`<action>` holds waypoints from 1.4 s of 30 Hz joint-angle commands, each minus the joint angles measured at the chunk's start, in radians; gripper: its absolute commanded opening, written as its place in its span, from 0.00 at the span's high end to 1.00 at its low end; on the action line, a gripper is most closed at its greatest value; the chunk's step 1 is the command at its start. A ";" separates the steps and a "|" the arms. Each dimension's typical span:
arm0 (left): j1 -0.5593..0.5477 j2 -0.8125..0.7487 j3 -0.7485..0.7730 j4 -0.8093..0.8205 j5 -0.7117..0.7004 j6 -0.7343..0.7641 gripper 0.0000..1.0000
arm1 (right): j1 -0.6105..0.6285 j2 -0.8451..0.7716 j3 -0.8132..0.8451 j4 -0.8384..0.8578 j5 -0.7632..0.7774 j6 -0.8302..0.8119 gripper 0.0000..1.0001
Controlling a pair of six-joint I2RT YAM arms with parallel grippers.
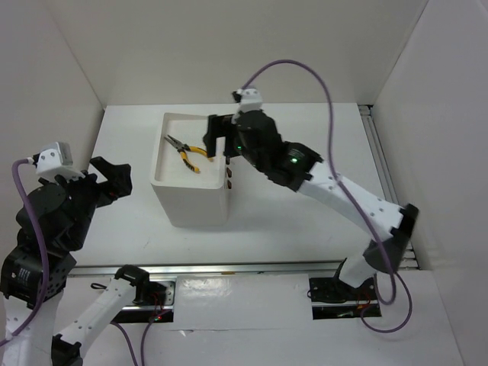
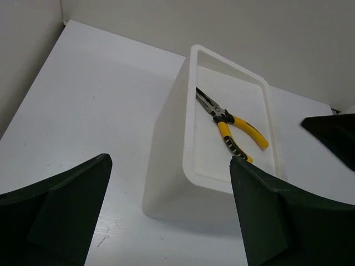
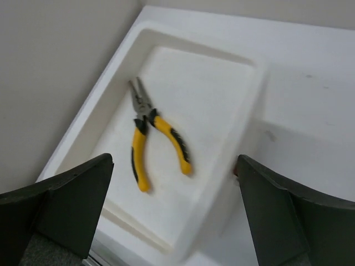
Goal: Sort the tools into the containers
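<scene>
The yellow-handled pliers [image 1: 187, 155] lie loose on the floor of the open top bin of the tall white box [image 1: 191, 204], jaws pointing to the far left. My right gripper [image 1: 219, 146] hovers open over the bin's right rim, holding nothing. In the right wrist view the pliers [image 3: 150, 138] lie below the wide-apart right gripper [image 3: 175, 159]. My left gripper [image 1: 116, 177] stands open and empty, left of the box and apart from it. The left wrist view shows the box [image 2: 166, 166] and the pliers [image 2: 230, 124] beyond the left gripper [image 2: 169, 160].
Dark reddish-brown drawer handles [image 1: 229, 178] line the box's right face. The white table [image 1: 305, 217] is closed in by white walls at the left, back and right. A metal rail [image 1: 229, 267] runs along the near edge, and another [image 1: 377, 145] along the right side.
</scene>
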 commanded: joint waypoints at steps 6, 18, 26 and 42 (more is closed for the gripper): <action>-0.003 -0.021 0.009 -0.010 0.072 0.005 0.00 | 0.006 -0.547 -0.286 -0.285 0.517 0.090 0.00; -0.003 0.006 -0.069 0.042 0.154 -0.013 0.00 | 0.006 -0.751 -0.356 -0.468 0.637 0.147 0.00; -0.003 0.006 -0.060 0.042 0.154 -0.013 0.00 | 0.006 -0.751 -0.366 -0.457 0.646 0.147 0.00; -0.003 0.126 0.101 -0.069 -0.082 0.019 0.00 | 0.006 -0.705 -0.255 -0.721 0.814 0.164 0.00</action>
